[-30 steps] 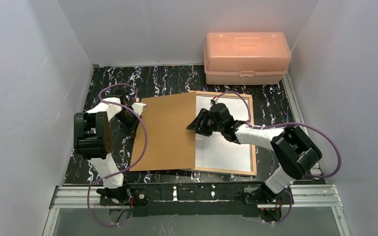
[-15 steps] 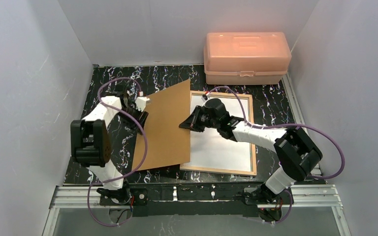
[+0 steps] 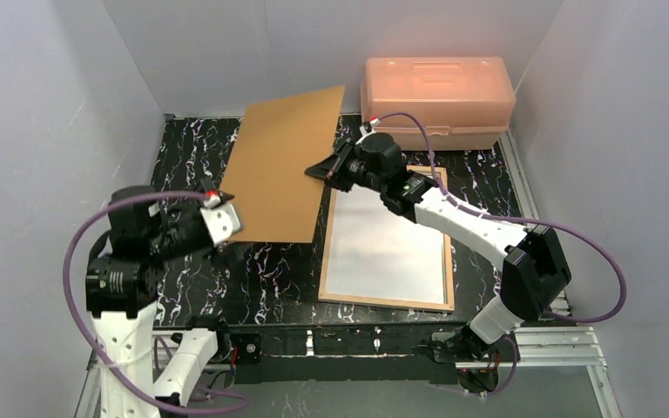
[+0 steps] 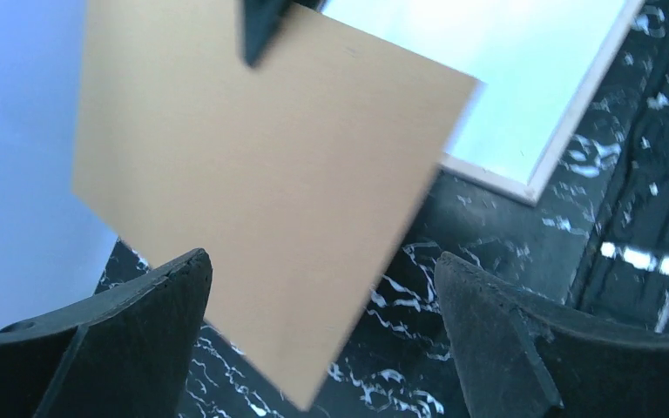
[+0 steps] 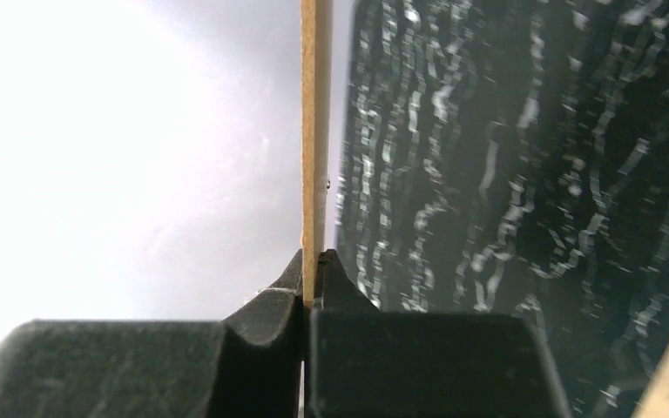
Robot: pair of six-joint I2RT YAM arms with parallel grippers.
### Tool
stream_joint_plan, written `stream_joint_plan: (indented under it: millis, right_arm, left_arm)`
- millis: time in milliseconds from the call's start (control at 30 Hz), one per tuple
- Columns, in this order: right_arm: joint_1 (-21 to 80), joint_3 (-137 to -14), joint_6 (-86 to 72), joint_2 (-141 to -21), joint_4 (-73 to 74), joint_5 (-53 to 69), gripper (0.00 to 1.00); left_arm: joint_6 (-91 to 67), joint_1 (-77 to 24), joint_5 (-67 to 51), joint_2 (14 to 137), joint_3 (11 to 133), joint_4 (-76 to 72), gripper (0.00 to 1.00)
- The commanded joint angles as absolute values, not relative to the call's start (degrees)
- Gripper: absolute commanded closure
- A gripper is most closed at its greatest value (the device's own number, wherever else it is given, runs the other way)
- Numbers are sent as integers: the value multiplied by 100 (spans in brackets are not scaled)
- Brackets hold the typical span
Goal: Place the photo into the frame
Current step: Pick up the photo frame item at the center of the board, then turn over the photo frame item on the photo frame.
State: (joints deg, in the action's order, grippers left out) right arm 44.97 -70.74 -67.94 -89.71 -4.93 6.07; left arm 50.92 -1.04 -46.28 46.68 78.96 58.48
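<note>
The frame (image 3: 385,303) lies flat on the black marbled table, light wood border up, with a pale white-grey sheet inside it. The photo is out of view. My right gripper (image 3: 318,171) is shut on the right edge of the plain brown backing board (image 3: 279,165) and holds it in the air, tilted, left of the frame. From the right wrist the board (image 5: 311,131) shows edge-on, pinched between the jaws of my right gripper (image 5: 314,257). My left gripper (image 3: 226,219) hangs open near the board's lower left corner. In its own view the left gripper (image 4: 322,261) has the board (image 4: 261,174) ahead of it, untouched, and the frame (image 4: 575,131) beyond.
A translucent orange plastic case (image 3: 435,100) stands at the back right, just behind the frame. White walls close in the table on the left, back and right. A metal rail (image 3: 348,340) carrying the arm bases runs along the near edge.
The right gripper shut on the board and lifted it off the frame, up and toward the back left. The left gripper let go of it, opened wide and rose high above the table.
</note>
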Motion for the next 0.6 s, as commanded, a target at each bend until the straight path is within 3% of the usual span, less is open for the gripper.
stream_joint_plan:
  millis: [0, 300, 567]
  right_arm:
    - [4482, -7863, -7612, -9026, -1347, 606, 99]
    - [4508, -7634, -8069, -8662, -1345, 650, 99]
    - [4592, -7517, -8567, -8753, -1714, 1001, 99]
  left_arm:
    - [6618, -114, -4784, 4220, 7268, 6979, 2]
    - [8287, -114, -4455, 2505, 5440, 4713, 9]
    - [9048, -114, -4400, 2105, 4464, 3265, 25]
